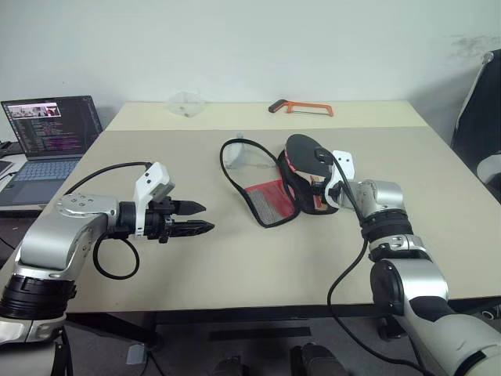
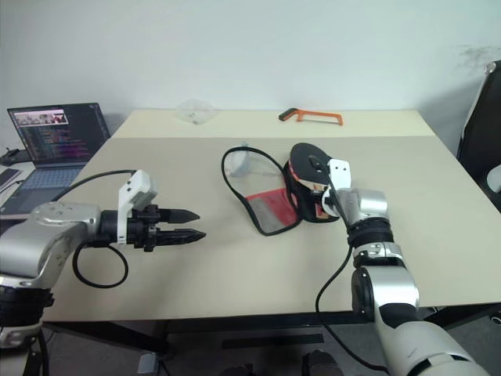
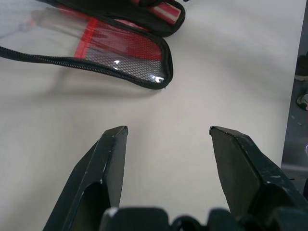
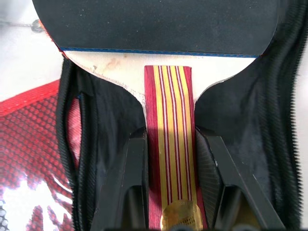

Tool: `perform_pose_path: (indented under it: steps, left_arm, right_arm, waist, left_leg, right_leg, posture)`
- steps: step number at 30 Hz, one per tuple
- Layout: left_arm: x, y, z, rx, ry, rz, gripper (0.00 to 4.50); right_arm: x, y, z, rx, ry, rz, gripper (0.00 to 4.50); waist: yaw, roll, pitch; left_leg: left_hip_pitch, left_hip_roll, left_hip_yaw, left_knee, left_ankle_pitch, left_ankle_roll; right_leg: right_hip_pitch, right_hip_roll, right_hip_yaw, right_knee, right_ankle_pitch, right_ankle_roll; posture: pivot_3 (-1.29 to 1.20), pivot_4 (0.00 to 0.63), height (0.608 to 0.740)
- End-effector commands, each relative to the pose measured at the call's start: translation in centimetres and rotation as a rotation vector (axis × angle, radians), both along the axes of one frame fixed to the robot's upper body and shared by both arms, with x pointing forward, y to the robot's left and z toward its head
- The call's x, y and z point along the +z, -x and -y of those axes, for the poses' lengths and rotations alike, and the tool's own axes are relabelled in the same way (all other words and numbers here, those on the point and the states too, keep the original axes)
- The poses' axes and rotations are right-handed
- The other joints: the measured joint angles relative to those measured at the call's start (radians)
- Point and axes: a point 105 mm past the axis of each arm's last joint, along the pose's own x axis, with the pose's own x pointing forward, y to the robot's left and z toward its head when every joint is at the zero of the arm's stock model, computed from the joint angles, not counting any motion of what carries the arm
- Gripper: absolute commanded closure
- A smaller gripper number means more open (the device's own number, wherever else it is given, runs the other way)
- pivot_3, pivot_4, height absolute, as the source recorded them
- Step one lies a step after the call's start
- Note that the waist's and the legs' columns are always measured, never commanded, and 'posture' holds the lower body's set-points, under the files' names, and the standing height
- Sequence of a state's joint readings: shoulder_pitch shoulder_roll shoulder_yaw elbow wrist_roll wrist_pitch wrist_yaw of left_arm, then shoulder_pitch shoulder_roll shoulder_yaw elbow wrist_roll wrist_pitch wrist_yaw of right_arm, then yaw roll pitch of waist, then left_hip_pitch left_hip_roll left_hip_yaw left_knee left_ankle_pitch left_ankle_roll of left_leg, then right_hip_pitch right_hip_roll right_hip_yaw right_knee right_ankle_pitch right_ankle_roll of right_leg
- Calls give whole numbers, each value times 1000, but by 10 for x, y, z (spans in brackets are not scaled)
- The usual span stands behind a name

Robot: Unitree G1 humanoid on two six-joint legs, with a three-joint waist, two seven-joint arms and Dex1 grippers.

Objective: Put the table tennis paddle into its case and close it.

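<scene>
Beige table (image 1: 235,266), white wall behind. Your table tennis paddle (image 4: 169,72) sits mid-frame, handle clamped between the right gripper (image 4: 169,159) fingers, over the unzipped case (image 1: 270,196). Left gripper (image 1: 196,218) at lower left, fingers apart, holding nothing. Hacksaw (image 1: 301,107) at the table's far edge, laptop (image 1: 48,137) at upper left.
</scene>
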State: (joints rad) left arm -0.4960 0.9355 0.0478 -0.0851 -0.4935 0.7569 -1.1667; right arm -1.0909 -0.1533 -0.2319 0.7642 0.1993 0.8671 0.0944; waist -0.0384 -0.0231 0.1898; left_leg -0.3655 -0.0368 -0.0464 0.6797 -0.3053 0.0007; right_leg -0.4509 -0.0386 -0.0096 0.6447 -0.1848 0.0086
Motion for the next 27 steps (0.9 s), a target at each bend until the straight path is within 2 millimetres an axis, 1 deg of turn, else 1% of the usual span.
perform_pose_path:
  steps: [1,5,11,13,16,21,24,27]
  left_arm:
    - [15,2,1,-9,1,60,1522]
    - [16,0,-1,2,-2,70,1522]
    - [16,0,-1,4,-3,72,1522]
    - [16,0,-1,4,-4,72,1522]
    - [17,-1,-1,3,-4,73,1522]
    - [17,-2,-2,4,-8,74,1522]
    - [18,-3,-4,8,-10,77,1522]
    - [20,-6,-7,21,-14,85,1522]
  right_arm:
    - [14,-7,-2,-23,-3,52,3500]
    - [8,-7,0,-38,-7,25,3500]
    - [5,-7,6,-64,5,16,3500]
    - [3,-6,11,-78,20,8,2752]
    - [1,-4,17,-84,26,-6,1886]
    - [2,-2,22,-94,35,-9,87]
    - [7,0,24,-89,43,1,38]
    - [18,4,25,-66,34,25,38]
  waist:
    - [-1,0,0]
    - [-3,0,0]
    - [-3,-1,0]
    - [-3,-1,0]
    - [-3,-1,0]
    - [-3,-1,0]
    - [-1,-1,0]
    - [0,-1,0]
  left_leg:
    - [0,0,0,0,0,0]
    - [1,0,0,0,0,0]
    - [1,0,0,0,0,0]
    - [1,0,0,0,0,0]
    - [1,0,0,0,0,0]
    - [1,0,0,0,0,0]
    - [1,0,-1,0,0,0]
    - [1,0,-1,0,0,0]
  right_leg:
    - [0,0,0,0,0,0]
    - [1,0,0,0,0,0]
    - [2,0,0,0,0,0]
    - [2,0,0,0,0,0]
    - [1,0,0,0,0,0]
    - [1,0,0,-1,0,0]
    - [1,0,-1,0,0,0]
    - [2,0,-1,-1,0,0]
  posture:
    - [0,150,740]
    - [0,150,740]
    - [0,150,740]
    - [0,150,740]
    - [0,150,740]
    - [0,150,740]
    - [0,150,740]
    - [0,150,740]
